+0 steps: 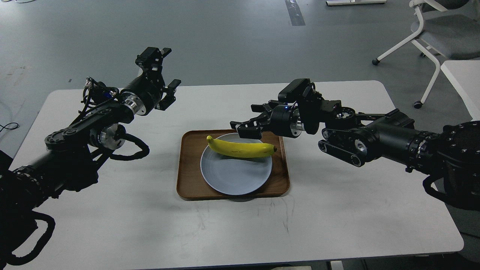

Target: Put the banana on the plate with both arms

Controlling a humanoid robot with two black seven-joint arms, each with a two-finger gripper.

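Observation:
The yellow banana [242,148] lies on its side across the far half of the pale blue-grey plate [234,176], dark tip to the right. The plate sits in a brown wooden tray [185,183]. My right gripper [249,122] is open and empty, raised just above and behind the plate's far rim, clear of the banana. My left gripper [164,69] is open and empty, held high over the table's far left part, well away from the tray.
The white table [240,225] spans the view. An office chair [435,33] stands on the grey floor at the far right, next to the corner of another white table [463,80].

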